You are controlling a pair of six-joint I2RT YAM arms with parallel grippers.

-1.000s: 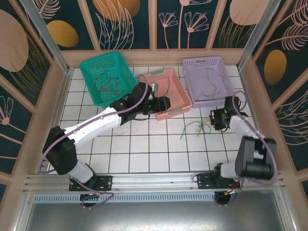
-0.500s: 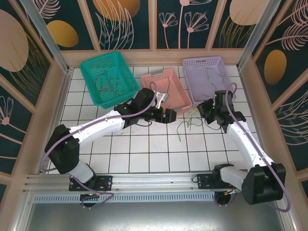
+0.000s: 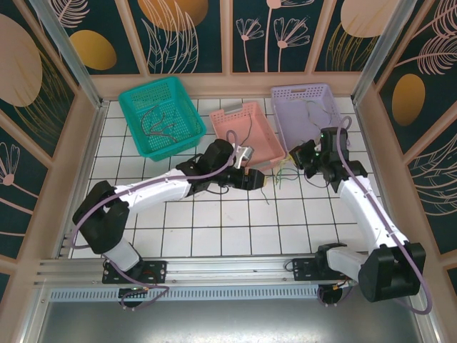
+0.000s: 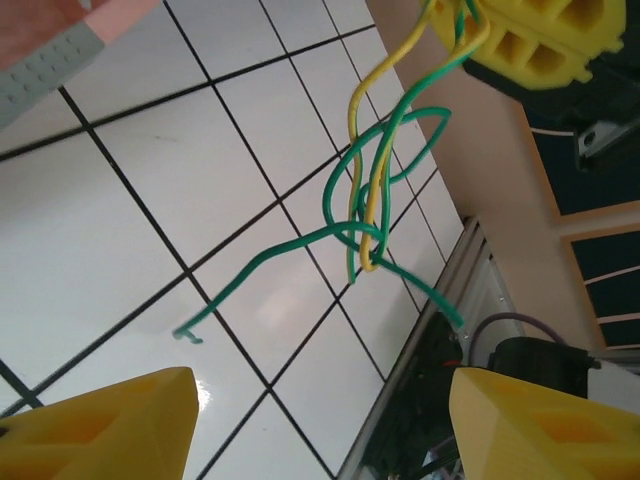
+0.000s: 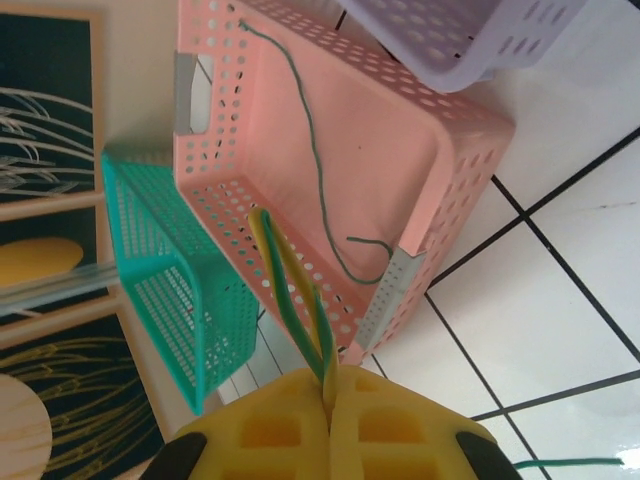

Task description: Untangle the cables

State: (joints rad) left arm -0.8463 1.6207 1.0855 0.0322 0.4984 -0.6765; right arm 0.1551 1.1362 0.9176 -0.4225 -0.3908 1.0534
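Table: the white tiled table [image 3: 214,221] holds everything, with three baskets along its far side.
Baskets: the green basket [image 3: 148,88] is far left, the pink basket [image 3: 264,139] is in the middle and the lilac basket [image 3: 300,91] is far right. They look like places to drop each wire once it comes free. One thin dark wire [image 5: 318,170] lies in the pink one.
Right gripper: the right gripper [image 5: 330,400] is up off the tiles, just in front of the lilac basket. Its jaws are squeezed tight on the top of the cables [image 4: 365,235]. I think it holds them high so the bunch hangs loose.
Left gripper: the left gripper [image 4: 320,420] is by the near corner of the pink basket and points right, at the bunch. Its jaws are wide apart, with nothing in them. It looks ready to grab one wire.
Cables: green and yellow wires hang between the two grippers, looped around each other. I cannot tell if the loose ends touch the tiles.
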